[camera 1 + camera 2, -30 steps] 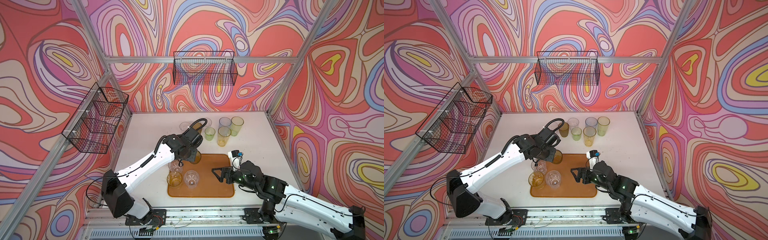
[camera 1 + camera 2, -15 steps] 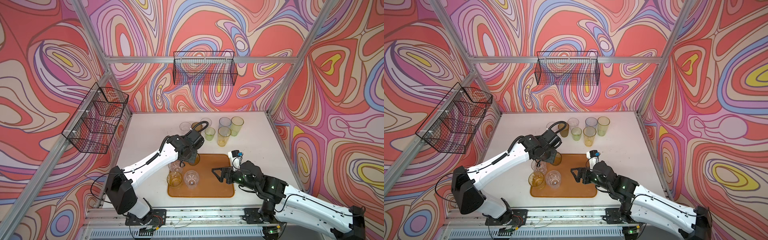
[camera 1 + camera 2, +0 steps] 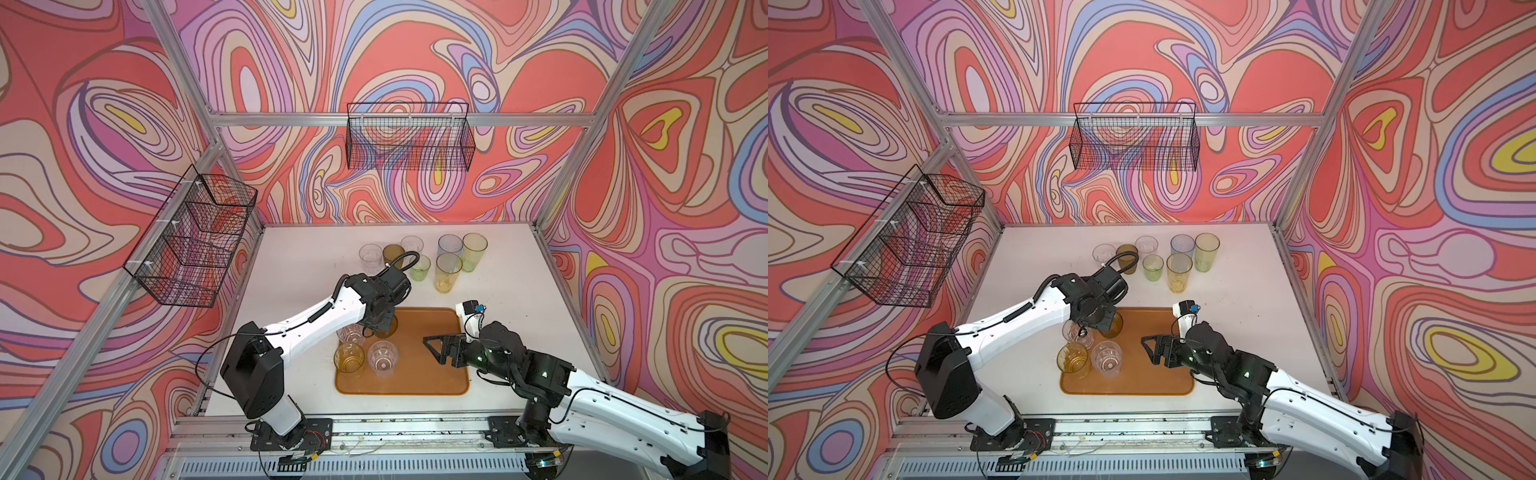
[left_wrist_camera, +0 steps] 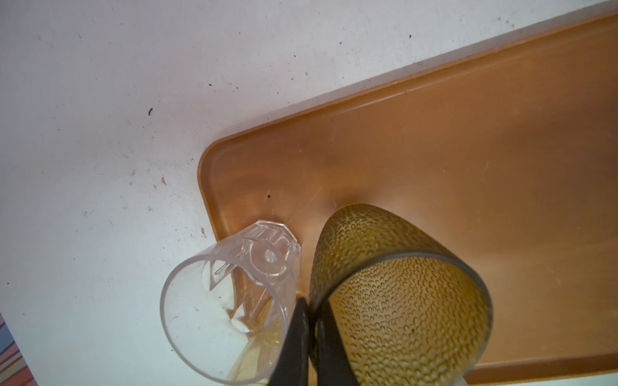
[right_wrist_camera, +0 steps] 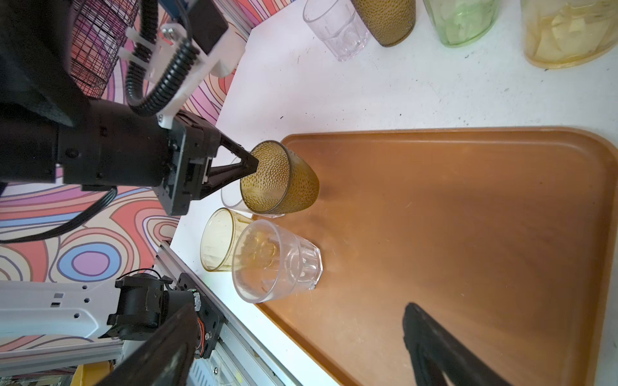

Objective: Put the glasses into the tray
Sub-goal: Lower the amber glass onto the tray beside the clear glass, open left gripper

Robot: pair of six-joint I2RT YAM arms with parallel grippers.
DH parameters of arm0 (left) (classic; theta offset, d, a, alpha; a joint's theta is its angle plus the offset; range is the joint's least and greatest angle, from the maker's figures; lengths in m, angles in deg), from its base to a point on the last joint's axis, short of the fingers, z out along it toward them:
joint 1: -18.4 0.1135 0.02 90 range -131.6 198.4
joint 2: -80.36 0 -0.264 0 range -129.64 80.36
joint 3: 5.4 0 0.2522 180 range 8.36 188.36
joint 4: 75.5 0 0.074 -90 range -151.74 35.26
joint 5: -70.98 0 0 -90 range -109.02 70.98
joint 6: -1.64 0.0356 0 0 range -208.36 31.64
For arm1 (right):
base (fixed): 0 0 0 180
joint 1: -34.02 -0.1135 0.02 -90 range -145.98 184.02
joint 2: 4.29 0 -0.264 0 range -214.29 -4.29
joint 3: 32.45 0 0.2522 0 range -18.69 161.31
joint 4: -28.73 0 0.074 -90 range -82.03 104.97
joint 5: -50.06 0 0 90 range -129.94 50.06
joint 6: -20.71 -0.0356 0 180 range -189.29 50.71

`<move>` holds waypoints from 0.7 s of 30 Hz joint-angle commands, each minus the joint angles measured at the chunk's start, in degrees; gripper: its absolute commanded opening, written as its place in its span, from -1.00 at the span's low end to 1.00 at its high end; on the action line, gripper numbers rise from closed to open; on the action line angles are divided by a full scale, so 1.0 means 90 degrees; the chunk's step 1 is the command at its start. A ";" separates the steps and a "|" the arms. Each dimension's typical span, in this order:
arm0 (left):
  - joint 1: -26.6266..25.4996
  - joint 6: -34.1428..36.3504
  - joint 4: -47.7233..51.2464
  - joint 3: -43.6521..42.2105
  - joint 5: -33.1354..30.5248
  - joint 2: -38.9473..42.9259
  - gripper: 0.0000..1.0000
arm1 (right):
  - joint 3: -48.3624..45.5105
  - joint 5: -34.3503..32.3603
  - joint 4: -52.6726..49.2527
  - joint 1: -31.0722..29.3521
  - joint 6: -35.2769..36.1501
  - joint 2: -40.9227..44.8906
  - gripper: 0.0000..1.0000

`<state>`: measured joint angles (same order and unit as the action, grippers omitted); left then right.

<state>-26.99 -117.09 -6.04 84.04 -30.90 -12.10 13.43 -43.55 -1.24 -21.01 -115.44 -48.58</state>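
The dimpled olive-brown tumbler (image 5: pixel 281 180) is tilting over the far-left part of the orange-brown tray (image 5: pixel 468 217), just beside a clear faceted tumbler (image 4: pixel 234 274). My left claw (image 5: pixel 255 163) is pinching its rim, one finger inside and one outside. An amber tumbler (image 3: pixel 349 358) and a second clear tumbler (image 3: pixel 383 359) are standing nearer in the tray. My right claw (image 3: pixel 433 350) is hovering spread wide over the tray's right half. Seven more tumblers (image 3: pixel 449 266) are standing on the counter (image 3: pixel 311 270) beyond the tray's far edge.
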 commanded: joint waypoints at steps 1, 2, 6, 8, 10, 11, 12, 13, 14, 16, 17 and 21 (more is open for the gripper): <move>-0.0021 -0.0045 -0.0079 -0.0086 0.0090 -0.0162 -1.00 | -0.0004 -0.0052 0.0062 0.0025 0.0009 -0.0073 0.95; -0.0018 -0.0059 -0.0100 -0.0112 0.0100 -0.0182 -1.00 | -0.0004 -0.0057 0.0062 0.0030 0.0020 -0.0088 0.96; -0.0016 -0.0051 -0.0159 -0.0181 0.0127 -0.0242 -1.00 | 0.0015 -0.0057 0.0062 0.0030 0.0021 -0.0154 0.95; -0.0022 -0.0011 -0.0173 -0.0214 0.0121 -0.0286 -1.00 | 0.0010 -0.0063 0.0062 0.0030 0.0023 -0.0169 0.95; -0.0017 0.0027 -0.0153 -0.0197 0.0101 -0.0354 -1.00 | -0.0004 -0.0067 0.0062 0.0030 0.0016 -0.0173 0.95; -0.0019 0.0037 -0.0121 -0.0186 0.0102 -0.0387 -1.00 | -0.0011 -0.0067 0.0062 0.0030 0.0011 -0.0170 0.95; -0.0019 0.0057 -0.0106 -0.0177 0.0107 -0.0408 -1.00 | -0.0012 -0.0067 0.0064 0.0030 0.0010 -0.0182 0.95; -0.0018 0.0064 -0.0092 -0.0184 0.0100 -0.0428 -1.00 | -0.0024 -0.0066 0.0059 0.0030 0.0000 -0.0177 0.95; -0.0023 0.0075 -0.0113 -0.0186 0.0097 -0.0429 -1.00 | -0.0024 -0.0067 0.0072 0.0030 -0.0009 -0.0178 0.95; -0.0025 0.0077 -0.0105 -0.0205 0.0095 -0.0439 -1.00 | -0.0024 -0.0057 0.0072 0.0030 -0.0018 -0.0178 0.95; -0.0020 0.0092 -0.0108 -0.0206 0.0098 -0.0439 -1.00 | -0.0024 -0.0056 0.0067 0.0030 -0.0018 -0.0190 0.95; -0.0025 0.0099 -0.0095 -0.0234 0.0090 -0.0439 -1.00 | -0.0031 -0.0091 0.0049 0.0025 -0.0038 -0.0186 0.95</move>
<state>-27.01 -116.81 -7.53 82.78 -29.57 -15.45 13.43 -43.57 -1.26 -21.01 -115.50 -50.18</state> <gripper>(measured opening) 0.071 0.977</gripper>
